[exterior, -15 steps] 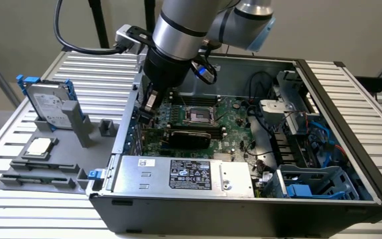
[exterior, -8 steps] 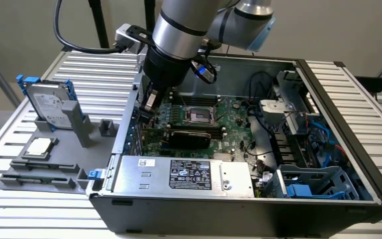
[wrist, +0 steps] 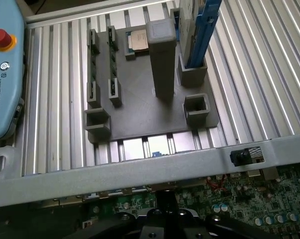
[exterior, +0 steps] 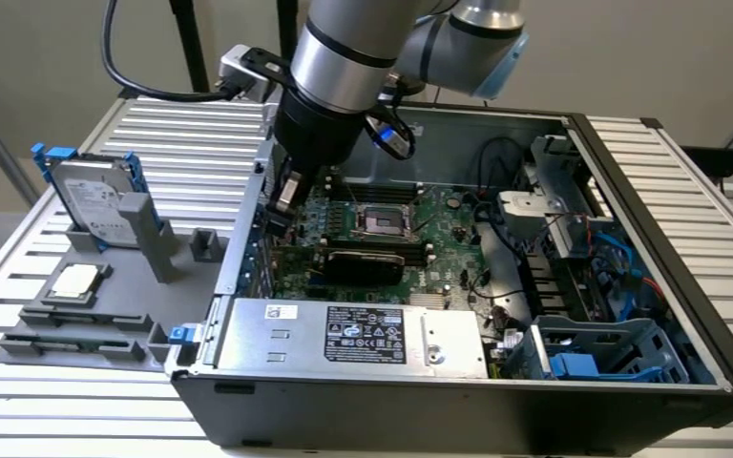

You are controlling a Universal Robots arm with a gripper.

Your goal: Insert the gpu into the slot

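- Open computer case [exterior: 621, 382]: lies on its side on a ribbed aluminium table [exterior: 188, 134], the green motherboard [exterior: 450, 215] facing up inside it.
- Arm [exterior: 347, 48]: reaches down over the case's edge at the exterior view's left; its black wrist section hangs just above the board.
- Gripper [exterior: 287, 196]: clenched, low inside the case beside the wall at the exterior view's left. Nothing is pinched between the jaws.
- Gpu [exterior: 364, 260]: black card lying across the middle of the motherboard, between the processor socket [exterior: 382, 221] and the silver labelled box [exterior: 354, 334]. It is just beside the gripper.
- Slot: hidden where the card sits; cannot be told apart.
- Silver labelled box: along the case's near edge in the exterior view.
- Grey fixture tray [wrist: 140, 112]: on the table beside the case, holding a tall grey post [wrist: 162, 57], a processor chip [wrist: 137, 40] and a hard drive in a blue carrier [exterior: 93, 196].
- Teach pendant [wrist: 3, 69]: light blue, with a red button, lying on the table in the wrist view.
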